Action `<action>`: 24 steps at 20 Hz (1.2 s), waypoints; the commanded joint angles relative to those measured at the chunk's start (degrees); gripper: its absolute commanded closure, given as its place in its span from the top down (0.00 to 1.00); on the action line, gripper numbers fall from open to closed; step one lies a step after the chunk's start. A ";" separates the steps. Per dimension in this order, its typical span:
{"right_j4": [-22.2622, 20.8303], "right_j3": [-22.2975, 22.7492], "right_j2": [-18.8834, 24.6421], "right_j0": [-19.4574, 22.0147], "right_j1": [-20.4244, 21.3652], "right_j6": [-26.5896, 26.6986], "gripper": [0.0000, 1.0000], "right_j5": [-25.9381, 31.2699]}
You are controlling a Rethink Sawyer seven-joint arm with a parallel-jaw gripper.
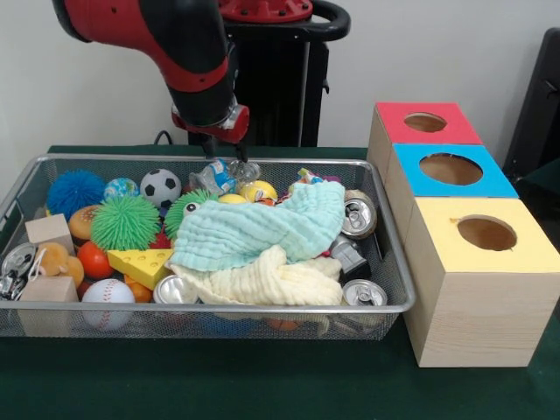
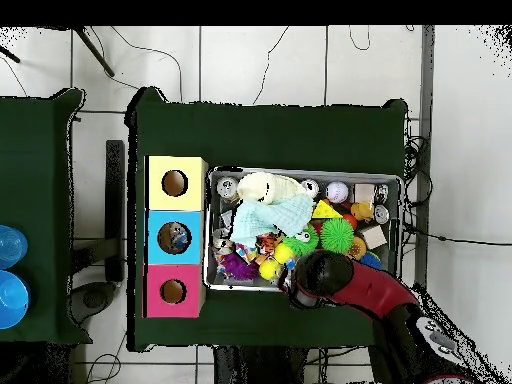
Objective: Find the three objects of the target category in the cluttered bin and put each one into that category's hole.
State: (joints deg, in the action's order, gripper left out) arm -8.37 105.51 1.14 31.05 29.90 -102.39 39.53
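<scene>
Going left to right in the front view: the wire mesh bin [image 1: 385,308] fills the lower left and centre, packed w/ mixed stuff. Far left you've got plain wooden blocks [image 1: 48,230], a fuzzy blue spiky ball [image 1: 74,190], a green spiky rubber ball [image 1: 124,221], a smooth orange ball [image 1: 93,260], a stitched baseball [image 1: 108,293] and a yellow cheese wedge [image 1: 144,262] w/ holes. Up top centre sits a small soccer ball [image 1: 160,185].

The gripper [image 1: 226,164] hangs at the bin's upper-centre edge, tips just above or among crinkly wrapped items; its fingers are apart, but can't tell if it's got anything.

Centre right, a ribbed mint cloth [image 1: 262,229] lies on a pale yellow cloth [image 1: 262,282]. Both are soft, draped, prob. hiding objects under them, so you'd likely need to dig. Shiny metal cans [image 1: 359,216] poke out at the cloths' right edge, ends facing up.

Right of frame: three wooden boxes w/ round holes, red top [image 1: 425,122], blue top [image 1: 451,169], yellow top [image 1: 486,234]. Which category is the target isn't shown. In the overhead view, the blue box's hole seems to hold something already.
</scene>
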 commanded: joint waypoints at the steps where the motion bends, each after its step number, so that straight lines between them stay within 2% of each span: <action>1: -7.25 -14.11 -2.46 -2.82 -9.68 -6.47 1.00 -16.60; 4: -8.43 -15.33 -3.80 -3.94 -10.18 -7.35 1.00 -17.59; 10: -7.32 -15.08 -3.53 -2.87 -9.04 -5.86 1.00 -16.03; 16: -6.78 -14.44 -2.97 -1.94 -9.72 -5.98 1.00 -17.89; 24: -4.63 -12.63 -1.12 -0.10 -5.96 -4.02 1.00 -13.12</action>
State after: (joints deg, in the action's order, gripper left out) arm -10.13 102.61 -1.37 26.96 28.92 -102.44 40.93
